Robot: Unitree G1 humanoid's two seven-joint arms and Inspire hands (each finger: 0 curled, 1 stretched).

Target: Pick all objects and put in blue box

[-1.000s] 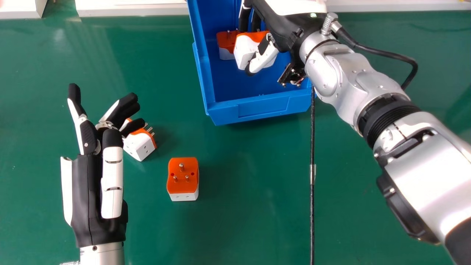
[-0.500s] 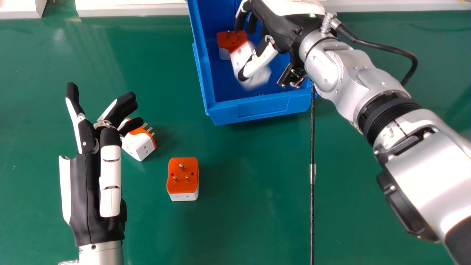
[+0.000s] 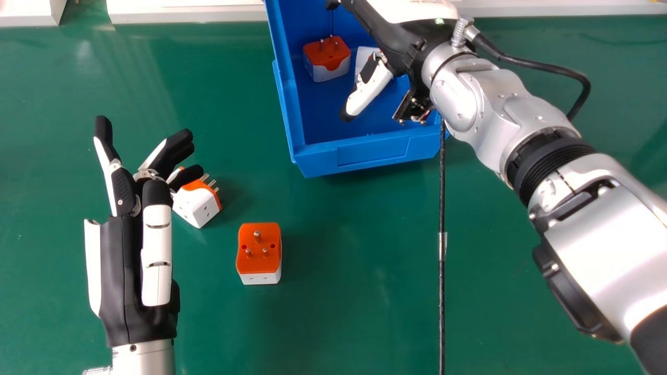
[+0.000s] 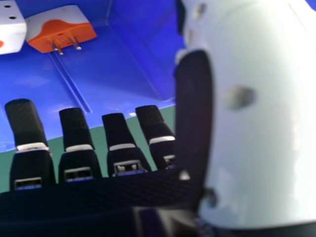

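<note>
One right hand [image 3: 398,44]: released, fingers extended over the blue box [image 3: 365,151], presumably placed so anything freed drops straight in
Boxed adapters [image 3: 327,57]: two, side by side
Loose adapters [image 3: 259,255]: two, likely next, one partly behind the idle, relaxed left hand [image 3: 117,271]
Green tabletop [image 3: 338,291]: bears both; black cable [image 3: 442,312] to their right
Far edge: pale ledge [image 3: 182,14]
</note>
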